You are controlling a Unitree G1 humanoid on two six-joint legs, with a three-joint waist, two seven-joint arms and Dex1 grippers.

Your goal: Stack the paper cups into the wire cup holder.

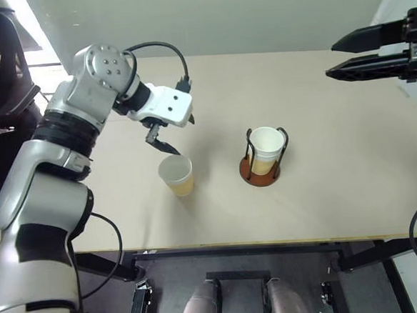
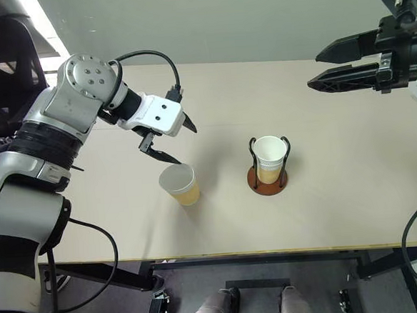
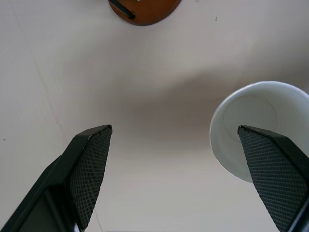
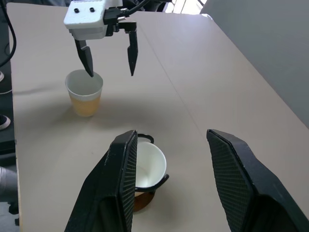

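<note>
Hovering spread wide over a loose paper cup mid-tabletop, the left gripper grasps nothing; the right gripper hangs parted, empty, near the far right corner.

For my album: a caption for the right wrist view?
Open left claw poised over a tan paper cup; another sits in the wire holder.

You are seeing bare surface lying between the loose paper cup and the wire cup holder at its three o'clock. The left pincer is crowding that cup's rim at eleven o'clock.
</note>
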